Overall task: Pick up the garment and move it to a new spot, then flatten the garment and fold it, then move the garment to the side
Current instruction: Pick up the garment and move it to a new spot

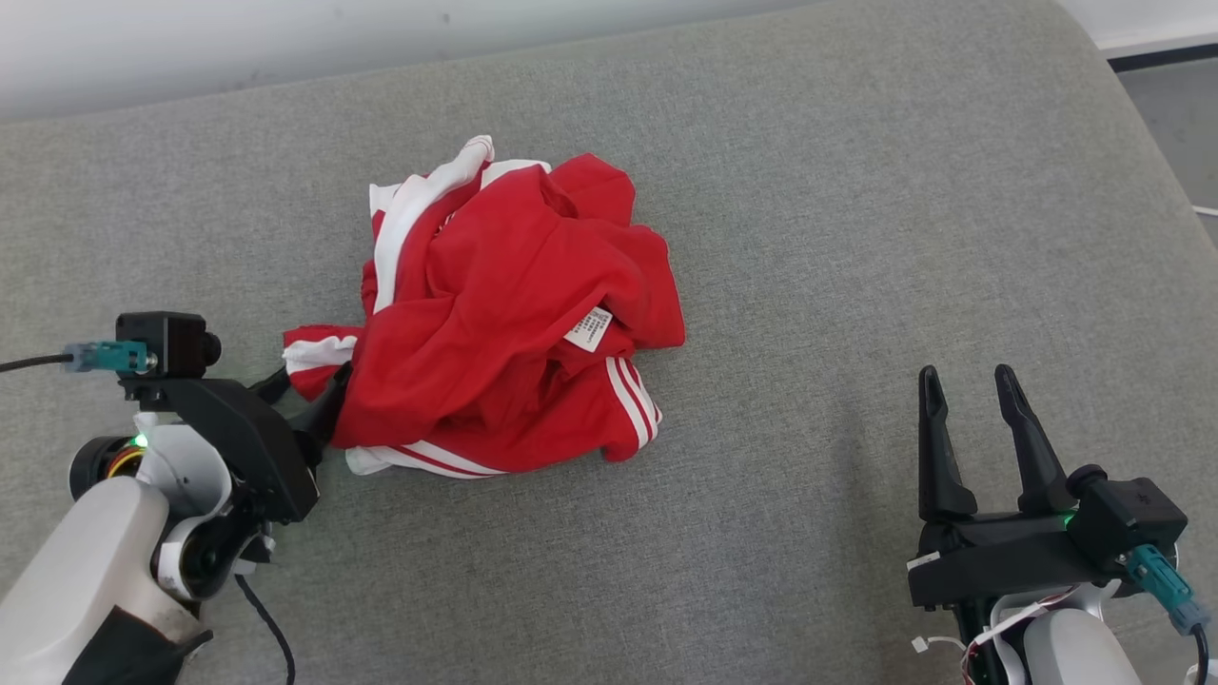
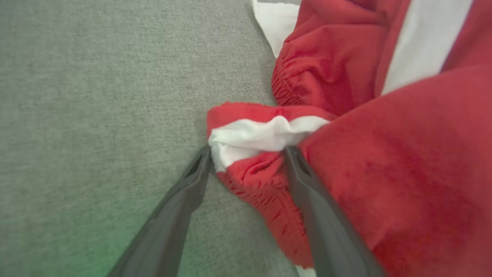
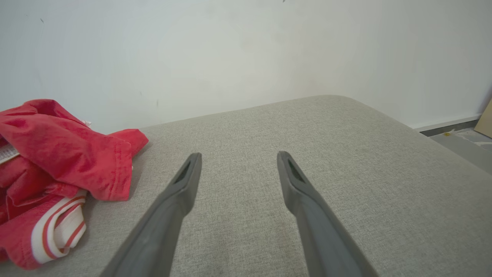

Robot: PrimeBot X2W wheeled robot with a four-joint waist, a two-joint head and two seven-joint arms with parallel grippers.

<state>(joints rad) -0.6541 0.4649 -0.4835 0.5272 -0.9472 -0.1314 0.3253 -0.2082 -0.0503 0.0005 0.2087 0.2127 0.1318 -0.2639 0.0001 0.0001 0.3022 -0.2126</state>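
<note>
A crumpled red garment (image 1: 495,314) with white stripes and a white label lies heaped on the grey padded surface (image 1: 809,238), left of centre. My left gripper (image 1: 309,385) is at the heap's lower left edge. In the left wrist view it is open (image 2: 248,154), and its two fingers straddle a bunched red and white hem (image 2: 261,134) of the garment (image 2: 384,173) without pinching it. My right gripper (image 1: 968,376) rests open over bare fabric at the lower right, well clear of the garment (image 3: 57,154), with nothing between its fingers (image 3: 238,156).
A pale wall (image 1: 285,38) runs along the far edge of the grey surface. The surface's rounded right corner drops to a grey floor (image 1: 1180,105). A black cable (image 1: 266,618) hangs from my left arm.
</note>
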